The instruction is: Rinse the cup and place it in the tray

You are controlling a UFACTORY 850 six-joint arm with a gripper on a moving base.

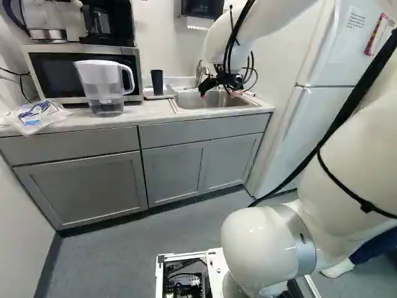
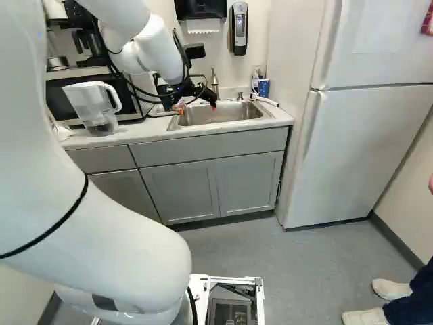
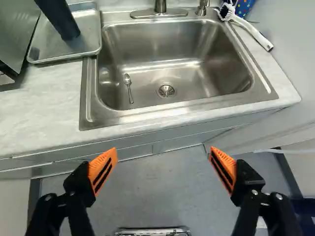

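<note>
Left base view: white walls (image 1: 162,37), grey floor (image 1: 118,261), pale counter (image 1: 144,114) over grey cabinets (image 1: 173,174), fridge (image 1: 310,124) at right, microwave (image 1: 54,74) at left.

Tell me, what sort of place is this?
Probably a small kitchenette or break room: there's a metal sink set into a counter, a microwave and a white fridge.
</note>
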